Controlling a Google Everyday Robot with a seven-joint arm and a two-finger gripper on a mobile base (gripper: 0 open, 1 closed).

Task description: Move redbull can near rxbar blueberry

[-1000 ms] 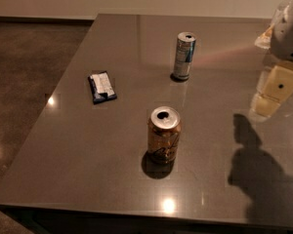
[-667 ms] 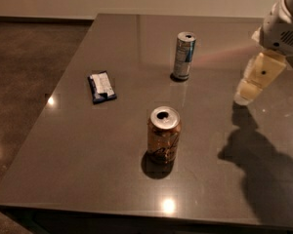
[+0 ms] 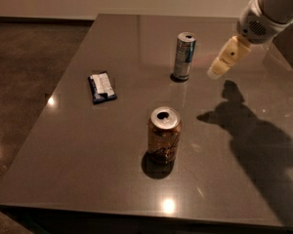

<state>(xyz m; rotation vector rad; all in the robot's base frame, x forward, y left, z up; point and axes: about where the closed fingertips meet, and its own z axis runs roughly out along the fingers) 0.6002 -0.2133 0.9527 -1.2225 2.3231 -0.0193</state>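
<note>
The redbull can [image 3: 184, 56], slim, silver and blue, stands upright on the far middle of the dark table [image 3: 88, 165]. The rxbar blueberry [image 3: 102, 87], a flat dark-blue bar with a white label panel, lies at the left of the table, well apart from the can. My gripper [image 3: 219, 67] hangs above the table a little to the right of the redbull can, at about its height, and holds nothing. Its arm comes in from the upper right corner.
A wider gold can [image 3: 163, 135] stands upright near the table's middle, in front of the redbull can. The arm's shadow [image 3: 254, 140] falls across the table's right side. The table's left edge drops to a brown floor [image 3: 24, 72].
My gripper has moved left and up the picture, from the table's right side toward the redbull can. The cans and the bar have not moved.
</note>
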